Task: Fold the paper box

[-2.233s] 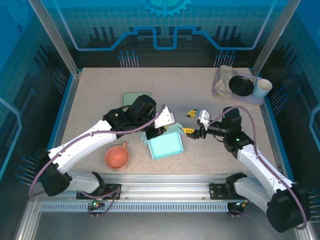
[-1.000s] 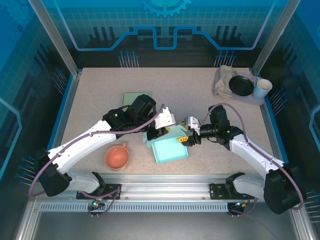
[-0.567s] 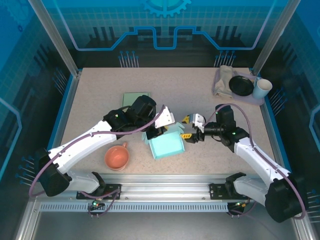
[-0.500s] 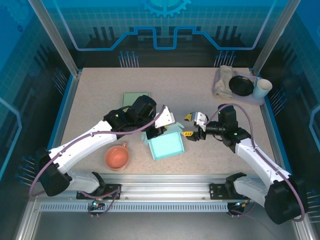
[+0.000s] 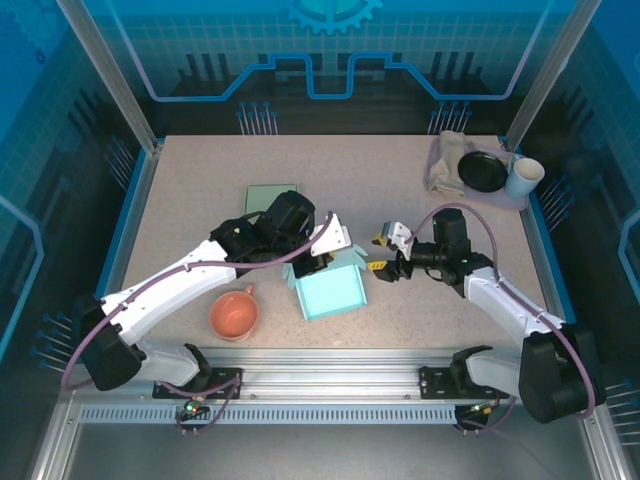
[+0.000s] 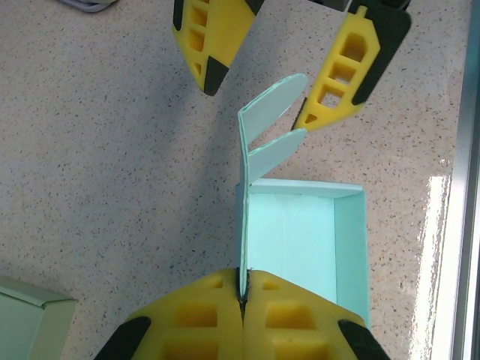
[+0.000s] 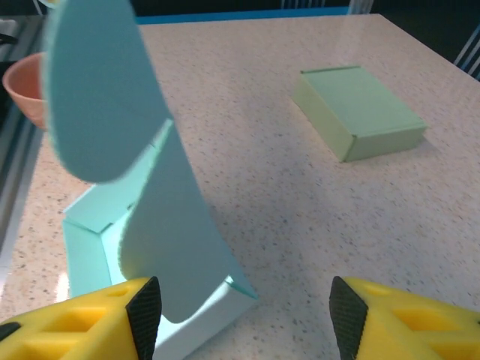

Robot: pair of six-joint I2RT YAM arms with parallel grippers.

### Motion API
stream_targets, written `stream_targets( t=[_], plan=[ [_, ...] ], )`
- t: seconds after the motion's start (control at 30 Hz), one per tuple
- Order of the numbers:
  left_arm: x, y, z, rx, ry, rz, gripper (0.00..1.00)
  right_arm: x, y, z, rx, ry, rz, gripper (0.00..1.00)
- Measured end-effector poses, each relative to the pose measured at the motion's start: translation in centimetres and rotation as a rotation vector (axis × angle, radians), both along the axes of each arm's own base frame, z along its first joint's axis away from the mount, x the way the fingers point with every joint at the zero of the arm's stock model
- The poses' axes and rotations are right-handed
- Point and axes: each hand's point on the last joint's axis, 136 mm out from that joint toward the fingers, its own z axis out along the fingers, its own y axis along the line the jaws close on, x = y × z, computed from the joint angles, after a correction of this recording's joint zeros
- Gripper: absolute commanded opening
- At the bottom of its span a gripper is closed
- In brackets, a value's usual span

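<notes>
The teal paper box (image 5: 331,293) lies open on the table in front of the left arm. My left gripper (image 5: 313,262) is shut on the upright wall of the paper box (image 6: 300,240), pinching its edge between the pads at the left gripper (image 6: 241,289). Two rounded flaps (image 6: 274,112) stick out from that wall's far end. My right gripper (image 5: 381,252) stands open just right of the box, and the flaps reach between its fingers (image 6: 352,60). In the right wrist view the flaps (image 7: 97,97) sit close beside the lower finger of the right gripper (image 7: 244,319), which holds nothing.
A closed green box (image 5: 272,197) lies behind the left arm, also visible as the green box (image 7: 360,112). A pink cup (image 5: 234,314) stands near the front left. At the back right are a cloth with a black dish (image 5: 483,170) and a white cup (image 5: 523,177).
My right gripper has drawn back to the right from the box's right corner. The box has shifted slightly left. The left gripper keeps its hold.
</notes>
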Motion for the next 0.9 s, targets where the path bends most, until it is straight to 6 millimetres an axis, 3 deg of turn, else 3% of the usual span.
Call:
stream_targets(
  t=[0.43,0.77,0.9],
  plan=[
    [-0.9,-0.6,0.4,-0.038,0.03,-0.044,0.0,-1.9,2.3,0.6,0.001,-0.018,0.133,0.58],
    [-1.4,-1.0,0.5,-0.05,0.041,-0.065,0.0,-2.9,3.0,0.4,-0.018,-0.025,0.183,0.41],
    [-1.5,-1.0,0.5,-0.052,0.043,-0.068,0.0,-3.1,3.0,0.3,-0.021,-0.019,0.187,0.39]
  ],
)
